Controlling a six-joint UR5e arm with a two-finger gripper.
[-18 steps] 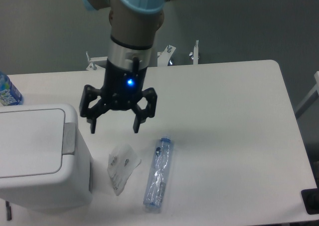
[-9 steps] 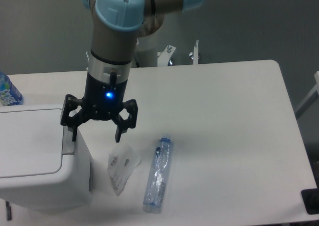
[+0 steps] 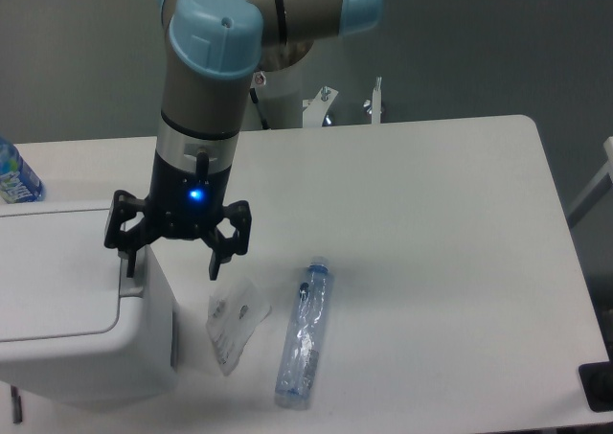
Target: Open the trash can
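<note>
Trash can (image 3: 67, 309) sits near left, lid down, its left side cut off by the frame. Gripper (image 3: 172, 262) hangs over its right edge, jaws wide (grey push bar partly hidden behind one finger). Crumpled wrapper (image 3: 233, 322) and bottle (image 3: 305, 333) lie right.

The black two-finger gripper (image 3: 171, 265) has swung steadily left across the white table toward the large boxy white plastic trash can (image 3: 77, 305). A second ago it hung well clear of the can, out over the bare tabletop to the can's right. Half a second ago it had reached the can's right edge. Now it sits a touch further left and lower, jaws spread wide, straddling that edge: one fingertip over the grey rectangular push bar (image 3: 131, 280) on the lid, the other just off the can's right side. The arm's blue-capped joint has shifted left with it.
</note>
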